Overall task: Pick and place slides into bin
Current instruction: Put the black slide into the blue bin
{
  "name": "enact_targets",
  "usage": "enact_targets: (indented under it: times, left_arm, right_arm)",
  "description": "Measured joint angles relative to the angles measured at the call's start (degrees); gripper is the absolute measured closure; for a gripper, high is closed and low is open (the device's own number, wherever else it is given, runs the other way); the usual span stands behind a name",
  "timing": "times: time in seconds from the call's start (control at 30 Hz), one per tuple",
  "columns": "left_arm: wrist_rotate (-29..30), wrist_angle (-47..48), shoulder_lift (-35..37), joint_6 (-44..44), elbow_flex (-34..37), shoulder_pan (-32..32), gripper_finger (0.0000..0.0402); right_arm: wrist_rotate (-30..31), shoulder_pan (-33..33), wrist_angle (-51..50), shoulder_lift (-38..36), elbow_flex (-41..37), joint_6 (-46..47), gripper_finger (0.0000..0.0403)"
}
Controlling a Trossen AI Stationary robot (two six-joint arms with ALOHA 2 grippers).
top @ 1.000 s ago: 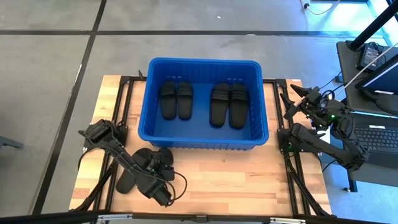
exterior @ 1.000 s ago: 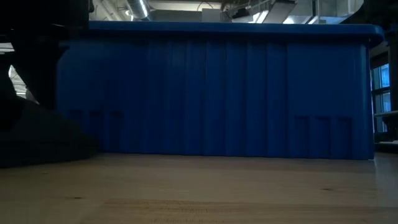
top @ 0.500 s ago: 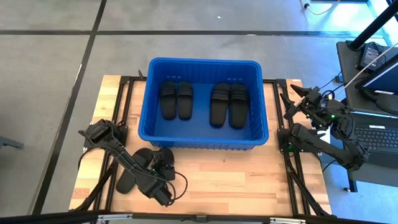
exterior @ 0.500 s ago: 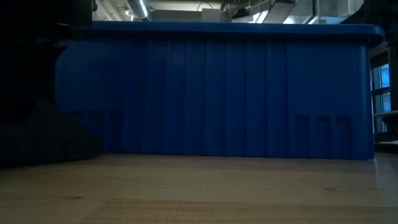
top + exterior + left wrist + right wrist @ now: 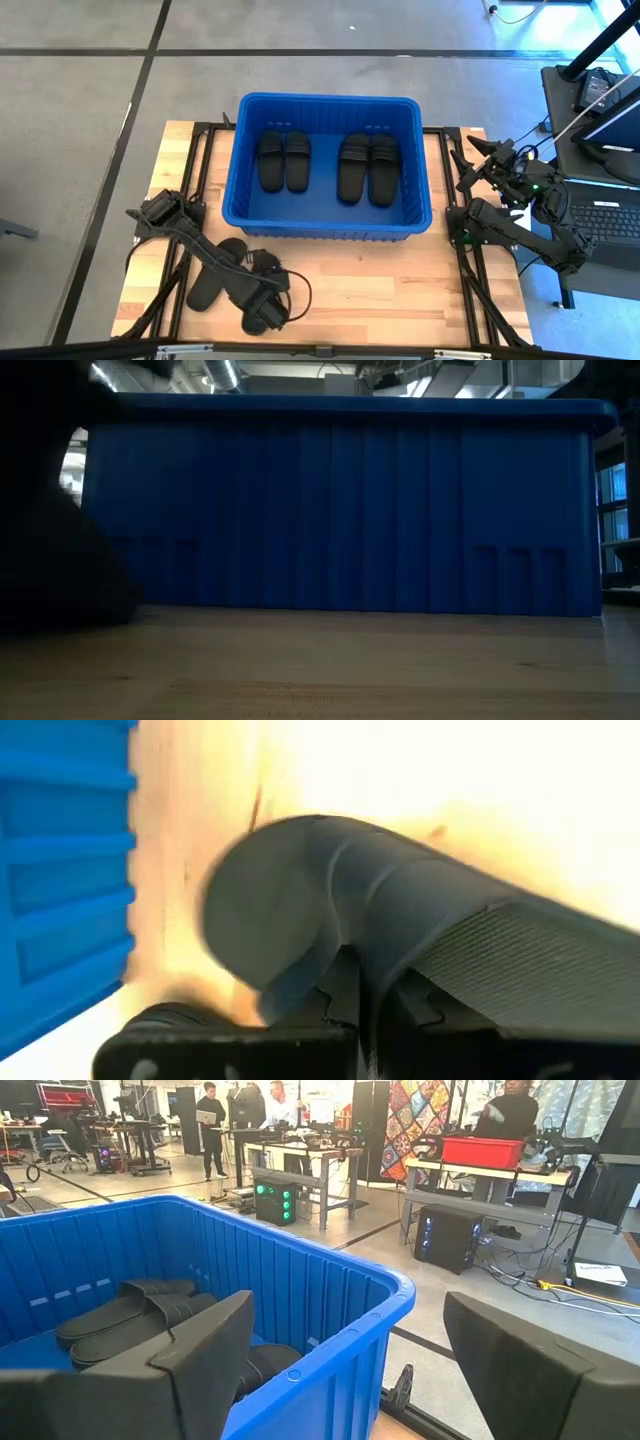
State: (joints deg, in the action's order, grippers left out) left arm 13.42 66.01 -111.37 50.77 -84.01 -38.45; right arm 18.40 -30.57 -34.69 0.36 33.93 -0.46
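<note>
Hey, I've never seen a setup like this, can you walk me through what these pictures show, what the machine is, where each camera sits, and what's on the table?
This is a robot with two dark arms at a wooden table, each ending in two-fingered jaws. The overhead picture looks straight down. The low picture sits at table height and mostly sees the wall of the blue bin. The other two come from cameras on the arms' wrists.

The job is putting black slides into the bin. Four slides already lie inside it as two pairs. Two more slides are on the table in front of the bin.

The left gripper is down at those two; its wrist camera shows a slide right at its fingers, but I cannot tell if it is gripped. The right gripper waits open beside the bin's right end, holding nothing.
</note>
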Motion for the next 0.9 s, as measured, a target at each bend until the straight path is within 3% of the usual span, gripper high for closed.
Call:
enact_targets:
  times: [0.3,0.43,0.57,0.73,0.9]
  left_arm:
    - [-7.41,1.91,5.92,-0.35,-15.38,2.85,0.0398]
    - [-6.66,1.08,9.0,-0.84,-23.11,3.55,0.0398]
    - [2.79,1.14,11.72,-4.7,-29.83,4.54,0.0399]
    - [21.31,3.5,14.31,-16.25,-35.49,6.8,0.0399]
    - [39.19,8.59,14.9,-23.89,-36.17,11.6,0.0399]
  right_arm:
    - [0.01,-0.01,0.0,0.0,0.0,0.0,0.0076]
    - [-0.01,-0.02,-0.01,0.02,0.0,-0.01,0.0076]
    - [0.01,0.0,0.03,0.02,0.0,0.01,0.0076]
    - [0.0,-0.01,0.03,0.02,0.0,0.01,0.0076]
    - [-0.01,-0.02,0.02,0.02,0.0,0.01,0.0076]
